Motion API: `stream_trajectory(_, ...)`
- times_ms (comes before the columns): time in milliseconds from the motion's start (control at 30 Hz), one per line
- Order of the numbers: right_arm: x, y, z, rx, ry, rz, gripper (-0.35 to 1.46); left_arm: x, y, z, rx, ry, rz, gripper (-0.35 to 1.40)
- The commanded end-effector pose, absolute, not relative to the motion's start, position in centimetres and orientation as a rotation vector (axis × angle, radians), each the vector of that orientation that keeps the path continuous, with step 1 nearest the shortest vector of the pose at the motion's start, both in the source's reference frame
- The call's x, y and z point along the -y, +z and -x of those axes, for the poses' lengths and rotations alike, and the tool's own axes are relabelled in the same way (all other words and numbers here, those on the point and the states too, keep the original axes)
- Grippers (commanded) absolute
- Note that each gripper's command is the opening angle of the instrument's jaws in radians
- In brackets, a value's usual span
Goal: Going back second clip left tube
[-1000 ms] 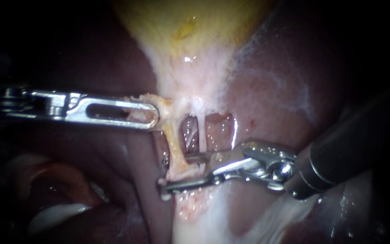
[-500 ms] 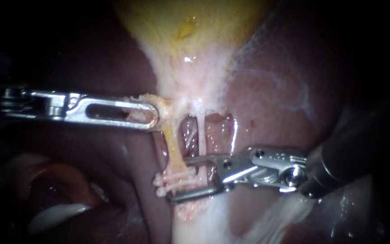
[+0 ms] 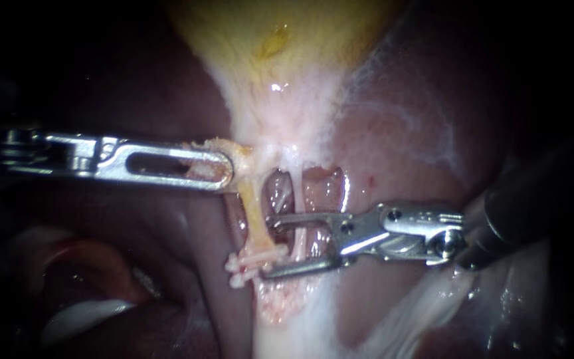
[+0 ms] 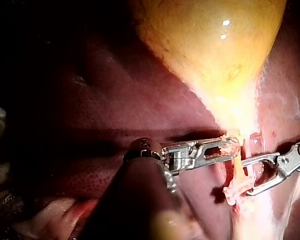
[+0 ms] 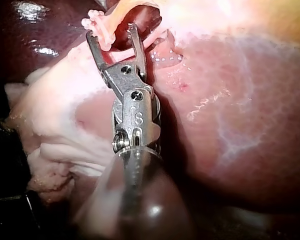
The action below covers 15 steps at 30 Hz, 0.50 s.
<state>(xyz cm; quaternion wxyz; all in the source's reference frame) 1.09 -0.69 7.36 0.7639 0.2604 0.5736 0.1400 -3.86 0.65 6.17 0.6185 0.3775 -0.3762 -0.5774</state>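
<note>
Left tube [image 3: 255, 216]: thin, soft, slick-looking yellowish strand, taut between white clip [image 3: 250, 260] and neck tissue [image 3: 237, 156] clamped in left instrument [image 3: 222, 170] jaws (best hold is there, not on the fragile strand); right instrument [image 3: 267, 246] jaws gape just beside it, gripping nothing.

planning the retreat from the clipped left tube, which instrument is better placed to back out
Right. The right instrument is open and grips nothing, its tips just beside the clips on the left tube, so it can probably withdraw freely. The left instrument is shut on tissue and should hold.
</note>
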Motion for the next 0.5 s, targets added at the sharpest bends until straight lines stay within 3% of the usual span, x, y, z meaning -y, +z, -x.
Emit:
stream_trajectory(33, 0.67, 7.31, -1.05, -1.249, 0.299, -0.564, 0.50, -0.65, 6.18, 3.86, 0.866, -1.329, -0.869, -0.35)
stream_trajectory(500, 0.13, 6.58, -0.20, -1.275, 0.213, -0.451, 0.50, -0.64, 6.18, 3.86, 0.866, -1.328, -0.868, -0.35)
